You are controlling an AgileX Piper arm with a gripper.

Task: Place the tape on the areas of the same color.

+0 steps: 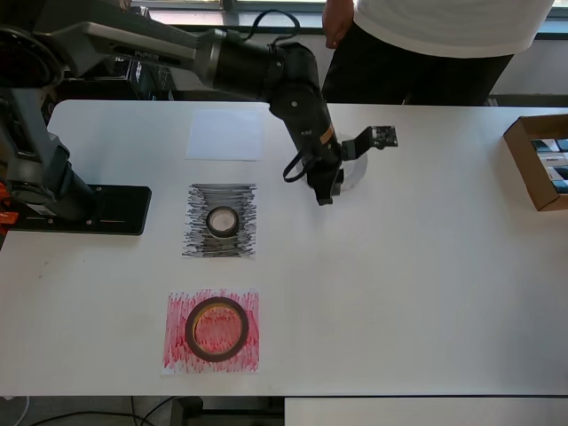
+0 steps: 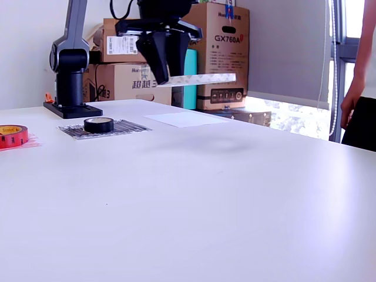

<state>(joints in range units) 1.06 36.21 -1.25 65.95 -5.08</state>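
A lab or storeroom: stacked cardboard boxes (image 2: 176, 64) behind a white table (image 2: 235, 200).

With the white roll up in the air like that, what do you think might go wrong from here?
1. The gripper seems to pinch the white roll only at one edge, so the roll juts out sideways, slightly tilted; it may slip or swing while carried.
2. Released from this height above the table, it could bounce or roll off the white sheet.
3. The black roll on the black sheet lies close to the white sheet, so a low pass might knock it.
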